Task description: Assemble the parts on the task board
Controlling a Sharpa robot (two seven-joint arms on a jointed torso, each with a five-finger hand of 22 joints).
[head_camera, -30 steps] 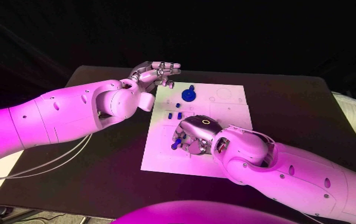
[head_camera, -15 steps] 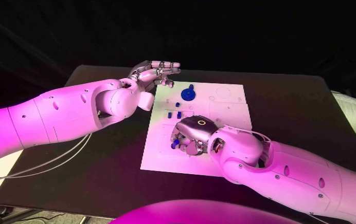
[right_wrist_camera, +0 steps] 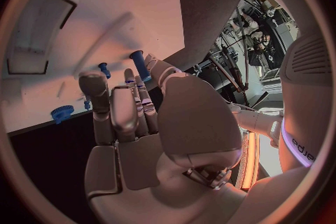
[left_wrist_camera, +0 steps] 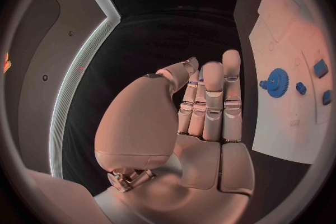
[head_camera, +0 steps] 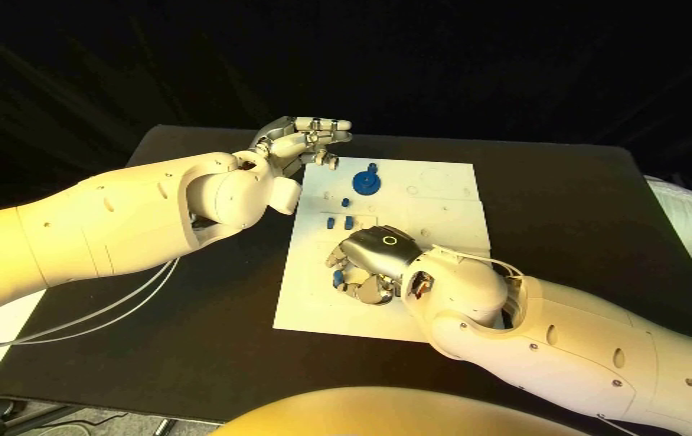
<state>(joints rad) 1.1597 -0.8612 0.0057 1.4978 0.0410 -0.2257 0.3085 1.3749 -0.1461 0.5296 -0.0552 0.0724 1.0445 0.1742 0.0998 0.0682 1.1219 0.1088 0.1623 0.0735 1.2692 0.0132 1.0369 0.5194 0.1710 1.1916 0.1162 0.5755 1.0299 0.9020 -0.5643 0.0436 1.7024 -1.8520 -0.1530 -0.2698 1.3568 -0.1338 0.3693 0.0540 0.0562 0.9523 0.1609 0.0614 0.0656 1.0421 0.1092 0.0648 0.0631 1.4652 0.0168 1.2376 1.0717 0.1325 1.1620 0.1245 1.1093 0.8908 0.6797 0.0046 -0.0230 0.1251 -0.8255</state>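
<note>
On the left of the head view the left arm reaches in over the black table [head_camera: 173, 346], and the left hand [head_camera: 300, 145] is raised above the table's far edge, just past the upper left corner of the task board [head_camera: 433, 221]. Its fingers [left_wrist_camera: 212, 102] point to the right, close together, the thumb bent across in front of them, and nothing lies in the palm; it holds nothing.

Moving toward the middle, the white task board lies flat on the table. Near its upper left part sits a blue gear [head_camera: 366, 184], round and toothed, with a small blue knob beside it in the left wrist view. Below the gear, toward the middle left of the board, lie several small blue parts [head_camera: 340, 223] close together, apart from the gear.

Lower down and a little right, the right hand [head_camera: 371, 264] lies palm down over the lower middle of the board, the right arm coming in from the lower right corner of the frame. Its fingers curl toward the board's surface. In the right wrist view a blue peg [right_wrist_camera: 139, 64] stands up just beside the thumb and fingertips, touching them as far as can be seen, but whether the hand actually grips it I cannot tell.
</note>
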